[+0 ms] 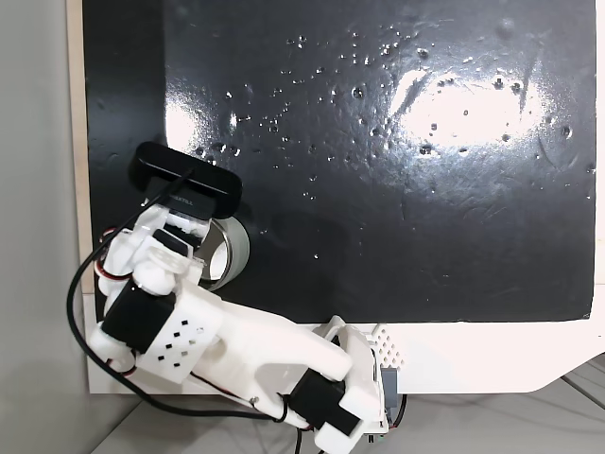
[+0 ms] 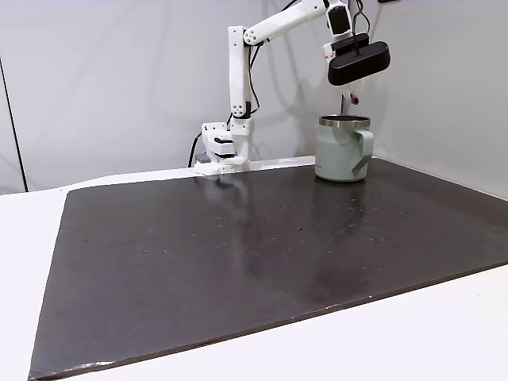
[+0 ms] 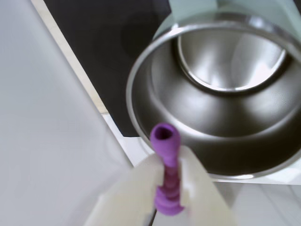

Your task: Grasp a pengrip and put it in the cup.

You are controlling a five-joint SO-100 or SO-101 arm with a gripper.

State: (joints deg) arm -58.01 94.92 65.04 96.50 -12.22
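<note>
In the wrist view the hand [image 3: 171, 188] is clamped on the purple pengrip [image 3: 166, 160], whose open end pokes out just over the steel rim of the cup [image 3: 221, 117]. The cup stands on the black mat [image 2: 238, 254] covering the worktop [image 2: 444, 341]. No writing is fully legible.

Top-down fixed view, low front fixed view, close wrist view above cup [image 3: 221, 94]
</note>
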